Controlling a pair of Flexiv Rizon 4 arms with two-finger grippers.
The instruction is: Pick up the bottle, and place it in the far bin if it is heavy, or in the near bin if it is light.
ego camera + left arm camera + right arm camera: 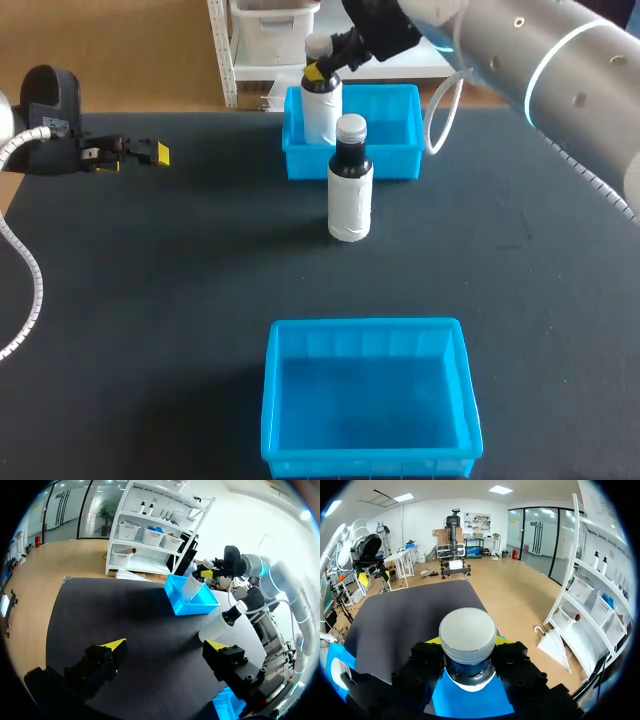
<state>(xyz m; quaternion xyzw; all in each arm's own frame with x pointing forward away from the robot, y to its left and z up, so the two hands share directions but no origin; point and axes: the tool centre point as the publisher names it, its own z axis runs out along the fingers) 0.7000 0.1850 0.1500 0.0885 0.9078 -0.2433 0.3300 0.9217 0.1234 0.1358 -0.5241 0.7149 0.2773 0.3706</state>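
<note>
Pinches the bottle (322,108) by the neck in the right hand (318,72), base inside the far bin (385,160) beside its left wall. Could snag that wall or topple if released askew. Holds the left hand (150,153) spread, well apart.

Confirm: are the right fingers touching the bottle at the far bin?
Touching. The right wrist view shows both fingers pressed against the neck of the bottle from two sides, just under its cap.

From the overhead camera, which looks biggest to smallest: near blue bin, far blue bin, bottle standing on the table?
1. near bin
2. far bin; being farther off may be why it looks smaller
3. standing bottle
</note>
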